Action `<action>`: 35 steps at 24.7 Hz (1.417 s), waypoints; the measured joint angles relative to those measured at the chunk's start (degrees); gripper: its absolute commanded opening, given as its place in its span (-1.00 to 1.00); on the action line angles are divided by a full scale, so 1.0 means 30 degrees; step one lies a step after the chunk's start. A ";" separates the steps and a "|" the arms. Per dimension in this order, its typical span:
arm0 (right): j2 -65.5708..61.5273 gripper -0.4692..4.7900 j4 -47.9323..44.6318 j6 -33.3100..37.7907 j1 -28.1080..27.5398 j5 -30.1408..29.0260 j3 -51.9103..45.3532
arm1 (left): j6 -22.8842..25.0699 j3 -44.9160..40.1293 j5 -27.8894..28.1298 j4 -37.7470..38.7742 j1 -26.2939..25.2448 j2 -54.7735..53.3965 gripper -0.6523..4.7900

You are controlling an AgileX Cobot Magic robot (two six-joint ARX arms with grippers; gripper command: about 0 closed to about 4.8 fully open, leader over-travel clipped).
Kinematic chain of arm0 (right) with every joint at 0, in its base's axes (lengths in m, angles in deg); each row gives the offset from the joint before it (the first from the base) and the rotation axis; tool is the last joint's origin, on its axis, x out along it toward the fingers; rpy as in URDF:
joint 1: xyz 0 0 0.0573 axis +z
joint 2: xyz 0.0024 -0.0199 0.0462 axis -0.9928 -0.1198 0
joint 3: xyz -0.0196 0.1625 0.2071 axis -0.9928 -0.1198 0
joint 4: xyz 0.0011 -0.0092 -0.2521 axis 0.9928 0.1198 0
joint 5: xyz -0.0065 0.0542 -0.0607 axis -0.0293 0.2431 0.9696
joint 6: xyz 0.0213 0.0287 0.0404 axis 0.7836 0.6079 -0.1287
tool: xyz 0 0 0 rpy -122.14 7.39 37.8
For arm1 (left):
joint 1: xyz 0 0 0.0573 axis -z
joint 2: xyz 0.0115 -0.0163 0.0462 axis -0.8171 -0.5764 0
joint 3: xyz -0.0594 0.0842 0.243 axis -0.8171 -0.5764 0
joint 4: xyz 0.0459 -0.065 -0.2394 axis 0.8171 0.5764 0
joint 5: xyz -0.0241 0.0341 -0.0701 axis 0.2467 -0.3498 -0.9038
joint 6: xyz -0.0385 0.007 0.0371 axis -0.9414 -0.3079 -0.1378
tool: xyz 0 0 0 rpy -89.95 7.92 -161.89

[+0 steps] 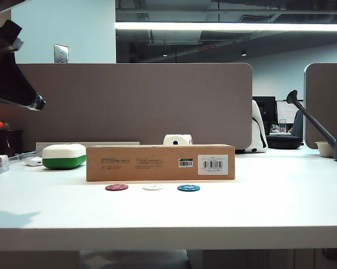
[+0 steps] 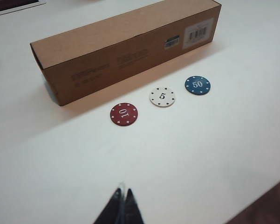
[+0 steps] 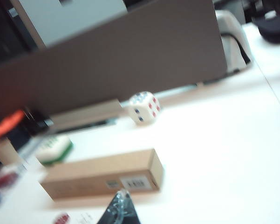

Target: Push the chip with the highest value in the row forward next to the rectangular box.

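The surface point(image 1: 280, 207) carries the rectangular box point(image 1: 160, 162) lying lengthwise across it, set back from the front edge. You see a row of three chips between box and front edge: red 10 point(image 2: 124, 114), white 5 point(image 2: 162, 96) and the chip point(image 2: 197, 85), blue, marked 50, nearest the box's labelled end, with a gap left for pushing. The left pincer point(image 2: 122, 210) hangs above the front edge, tips together, empty. The right pincer point(image 3: 119, 210) appears closed and empty, raised over the front edge.

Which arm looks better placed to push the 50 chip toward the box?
Probably the left: the left gripper hangs shut over the table facing the blue chip and cardboard box. The right gripper views the box's labelled side.
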 measured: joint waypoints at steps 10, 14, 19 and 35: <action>-0.9034 -0.84 -0.0204 -0.1515 0.7715 0.4102 0.1916 | 0.0000 -0.0007 0.0007 0.0000 0.0000 0.0007 -0.78; -1.3857 -0.84 -0.3235 -0.1712 1.3610 0.9690 0.1931 | 0.0000 -0.0015 0.0015 0.0044 -0.0015 0.0022 -0.78; -2.0706 -0.84 -0.4364 -0.1836 1.4797 1.0309 0.4626 | 0.0000 -0.0015 0.0022 0.0073 0.0007 0.0022 -0.78; -2.7197 -0.84 -0.2936 -0.1326 1.4324 1.0265 0.9275 | 0.0000 -0.0015 0.0051 0.0073 0.0000 0.0015 -0.78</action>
